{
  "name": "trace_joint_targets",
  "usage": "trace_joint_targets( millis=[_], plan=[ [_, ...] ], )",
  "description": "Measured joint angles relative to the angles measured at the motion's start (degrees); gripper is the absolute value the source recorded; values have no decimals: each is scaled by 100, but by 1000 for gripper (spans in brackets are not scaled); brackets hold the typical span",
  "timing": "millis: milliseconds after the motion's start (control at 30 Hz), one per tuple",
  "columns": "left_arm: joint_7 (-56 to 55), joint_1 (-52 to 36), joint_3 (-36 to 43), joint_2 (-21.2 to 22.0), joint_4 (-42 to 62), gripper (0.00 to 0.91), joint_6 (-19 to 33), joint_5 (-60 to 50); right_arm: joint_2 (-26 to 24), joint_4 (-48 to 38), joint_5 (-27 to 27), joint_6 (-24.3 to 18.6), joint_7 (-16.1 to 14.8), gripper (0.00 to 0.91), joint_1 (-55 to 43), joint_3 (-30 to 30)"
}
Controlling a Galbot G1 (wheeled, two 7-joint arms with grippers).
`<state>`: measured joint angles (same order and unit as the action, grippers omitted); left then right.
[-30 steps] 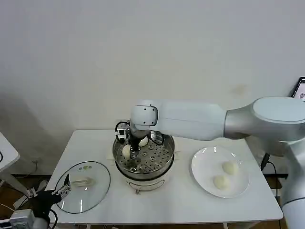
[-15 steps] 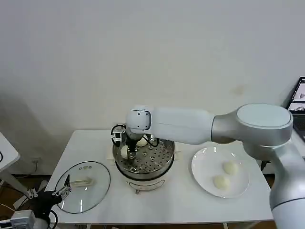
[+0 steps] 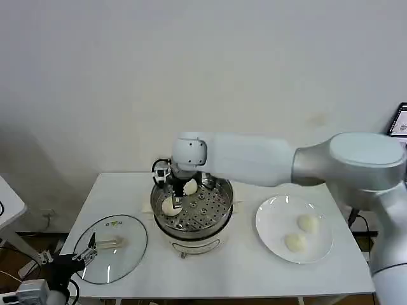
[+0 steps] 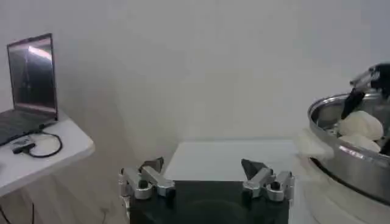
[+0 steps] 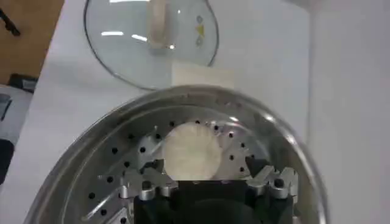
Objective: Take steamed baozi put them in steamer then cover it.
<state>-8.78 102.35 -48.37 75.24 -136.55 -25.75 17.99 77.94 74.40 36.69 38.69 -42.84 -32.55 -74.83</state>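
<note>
Lowered slightly, right gripper (image 5: 207,176) hangs open over steamer (image 3: 194,213) on white table (image 3: 241,267).

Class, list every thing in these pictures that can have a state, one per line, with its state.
Steamer: uncovered, two baozi on its tray.
Glass lid: off, flat on the table.
White plate: holding two baozi.
Baozi nearest the right claw: released, resting on the tray.
Right claw: open, above that baozi.
Left claw: open, idle near the lid.
</note>
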Motion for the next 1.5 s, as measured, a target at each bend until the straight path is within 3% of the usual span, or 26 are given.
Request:
trace_joint_targets(
  millis=[233,533,900,1167,1500],
  plan=[
    [30,16,111,-62,-26,907,-43,-11,-909,461,-566,-451,-566,907,-520,-15],
    [43,64,279,-120,-33,907,-42,-79,-2598,1085,-1780,-1424,-1419,907,-817,-17],
    [66,167,340,-187,64,907,-34,-202,-4474,1595,-3216,-2248,-1949,907,383,804],
    [120,160,380,-161,107,907,-34,-296,-5034,1638,-3940,-2579,-2145,907,1850,1682],
    [126,173,384,-105,162,907,19,-298,-5184,1581,-4372,-2605,-2145,907,2970,2221]
  ],
)
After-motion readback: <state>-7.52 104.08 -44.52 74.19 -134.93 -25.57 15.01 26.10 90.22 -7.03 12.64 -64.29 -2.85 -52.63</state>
